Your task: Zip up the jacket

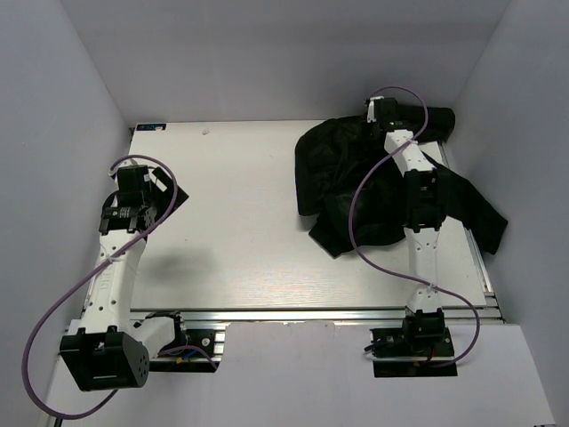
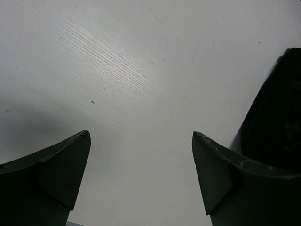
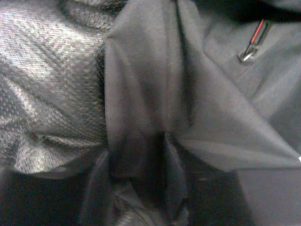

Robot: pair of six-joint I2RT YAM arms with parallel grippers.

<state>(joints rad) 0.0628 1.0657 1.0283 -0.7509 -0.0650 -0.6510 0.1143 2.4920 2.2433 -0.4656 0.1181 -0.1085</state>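
The black jacket (image 1: 347, 182) lies crumpled at the back right of the white table (image 1: 240, 231), with one part hanging over the right edge. My right gripper (image 1: 380, 123) is down in the top of the heap. In the right wrist view, black fabric (image 3: 155, 94) fills the frame and a fold runs down between my close-set dark fingers (image 3: 174, 183). A metal zipper pull with a red stripe (image 3: 253, 44) shows at the upper right. My left gripper (image 1: 164, 189) hovers open and empty over bare table at the left (image 2: 141, 141). The jacket's edge (image 2: 280, 117) shows at the right of the left wrist view.
Grey walls close in the table on the left, back and right. An aluminium rail (image 1: 311, 313) runs along the near edge by the arm bases. Purple cables (image 1: 356, 222) loop from both arms, the right one over the jacket.
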